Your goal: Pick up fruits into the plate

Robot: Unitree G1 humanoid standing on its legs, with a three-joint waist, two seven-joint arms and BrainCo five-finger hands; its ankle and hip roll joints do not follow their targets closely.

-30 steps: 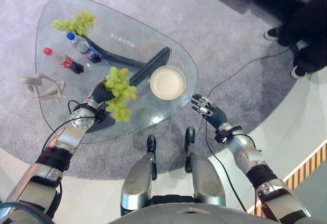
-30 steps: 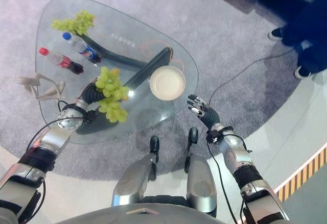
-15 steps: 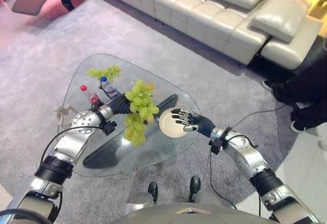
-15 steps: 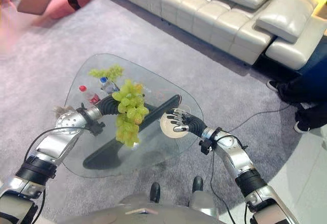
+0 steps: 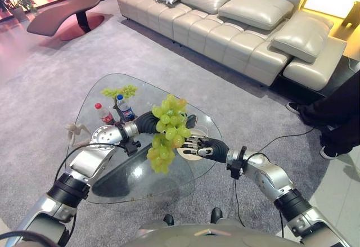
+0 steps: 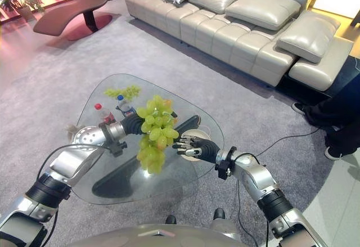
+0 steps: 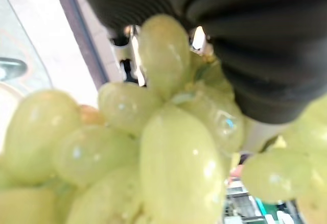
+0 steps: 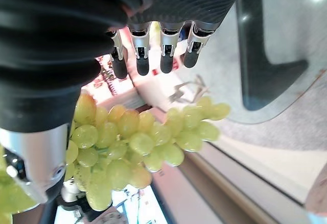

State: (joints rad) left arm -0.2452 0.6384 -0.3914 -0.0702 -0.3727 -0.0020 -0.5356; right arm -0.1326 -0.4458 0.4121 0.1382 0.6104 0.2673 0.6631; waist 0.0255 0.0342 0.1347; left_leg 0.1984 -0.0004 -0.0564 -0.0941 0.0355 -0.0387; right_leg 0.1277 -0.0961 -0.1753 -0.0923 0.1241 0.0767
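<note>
Transport step: the left hand, fingers closed on the green grape bunch, holds it just beside the plate, over which the open right hand hovers; next, pass it to the right hand.

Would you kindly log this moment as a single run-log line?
left hand: holds grape bunch above glass table | right hand: open, over plate | second grape bunch: on table | grapes not yet in plate

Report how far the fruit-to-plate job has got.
Done: nothing lies on the plate yet. In hand: the left hand holds a bunch of green grapes above the glass table, beside the plate. Left: passing it to the right hand, lowering it in, then fetching the second bunch at the far edge.
</note>
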